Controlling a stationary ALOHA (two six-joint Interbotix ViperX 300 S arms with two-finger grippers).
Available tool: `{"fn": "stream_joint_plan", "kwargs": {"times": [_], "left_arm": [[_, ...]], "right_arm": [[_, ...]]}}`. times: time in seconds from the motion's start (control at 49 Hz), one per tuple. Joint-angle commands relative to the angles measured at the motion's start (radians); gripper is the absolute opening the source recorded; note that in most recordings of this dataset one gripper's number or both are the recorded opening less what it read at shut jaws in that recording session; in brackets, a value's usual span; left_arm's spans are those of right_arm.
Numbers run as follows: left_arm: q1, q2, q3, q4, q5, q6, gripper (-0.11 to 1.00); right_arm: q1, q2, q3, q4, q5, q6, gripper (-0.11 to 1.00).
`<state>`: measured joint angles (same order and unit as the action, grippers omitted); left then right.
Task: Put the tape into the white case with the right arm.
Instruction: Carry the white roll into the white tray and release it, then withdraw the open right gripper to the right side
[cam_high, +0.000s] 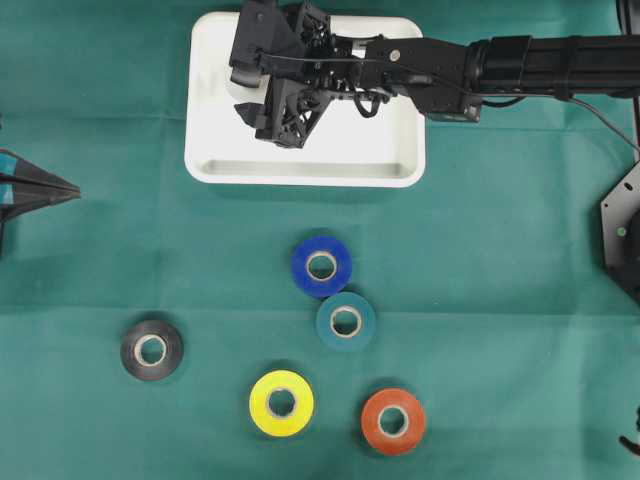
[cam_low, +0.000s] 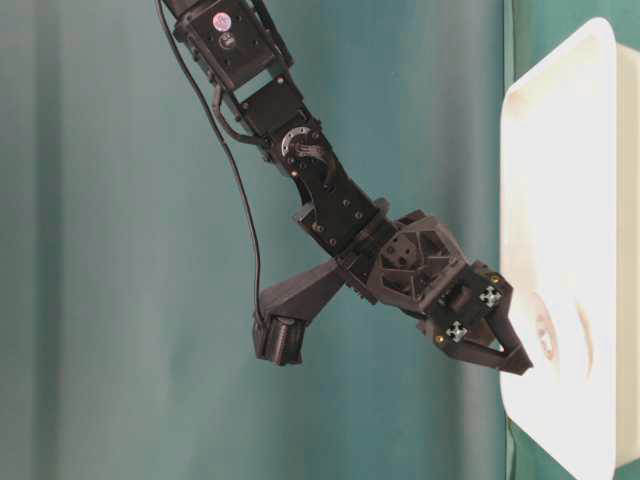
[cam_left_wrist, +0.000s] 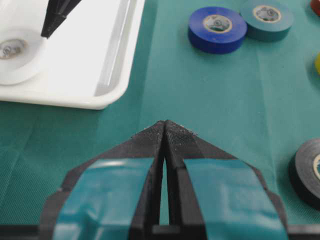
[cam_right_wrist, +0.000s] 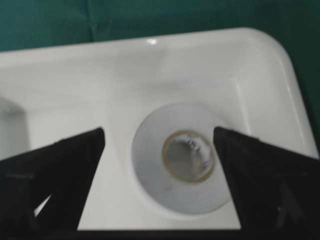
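The right gripper's (cam_right_wrist: 159, 137) fingers (cam_right_wrist: 65, 165) stand wide apart, holding nothing, either side of a white tape roll (cam_right_wrist: 182, 159) lying flat in the white case (cam_right_wrist: 260, 65). The left gripper (cam_left_wrist: 165, 127) is pinched closed and empty over the green cloth (cam_left_wrist: 210, 95).

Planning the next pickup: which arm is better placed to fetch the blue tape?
Right, probably: its end effector is open above the white case, nearer the blue tape; the left end effector sits shut.

Wht tape (cam_right_wrist: 182, 159) in wht case (cam_right_wrist: 260, 65)
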<state>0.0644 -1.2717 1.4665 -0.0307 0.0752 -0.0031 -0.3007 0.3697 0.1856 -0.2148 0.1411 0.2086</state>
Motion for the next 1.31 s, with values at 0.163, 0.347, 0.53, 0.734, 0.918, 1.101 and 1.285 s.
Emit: {"fn": "stream_joint_plan", "kwargs": {"times": [0.163, 0.347, 0.53, 0.734, 0.918, 1.101, 1.285], "left_arm": [[0.005, 0.008, -0.009, 0.002, -0.005, 0.0, 0.0], [0.005, 0.006, -0.009, 0.002, -0.006, 0.0, 0.0], [0.005, 0.005, -0.008, 0.002, -0.006, 0.0, 0.0], [0.006, -0.003, -0.008, 0.002, -0.003, 0.0, 0.0], [0.006, -0.008, -0.008, 0.002, 0.0, 0.0, 0.0], [0.006, -0.008, -0.009, 0.002, 0.0, -0.002, 0.0], [0.006, -0.008, -0.009, 0.002, 0.0, -0.002, 0.0]], "right_arm": [[0.006, -0.094, 0.029, -0.002, 0.044, 0.0, 0.67], [0.009, -0.212, 0.16, -0.002, 0.061, 0.0, 0.67], [0.009, -0.356, 0.344, 0.0, 0.031, 0.002, 0.67], [0.009, -0.522, 0.557, 0.003, -0.067, 0.003, 0.67], [0.009, -0.684, 0.756, 0.014, -0.167, 0.017, 0.67], [0.009, -0.813, 0.894, 0.014, -0.206, 0.074, 0.67], [0.009, -0.879, 0.96, 0.012, -0.204, 0.081, 0.67]]}}
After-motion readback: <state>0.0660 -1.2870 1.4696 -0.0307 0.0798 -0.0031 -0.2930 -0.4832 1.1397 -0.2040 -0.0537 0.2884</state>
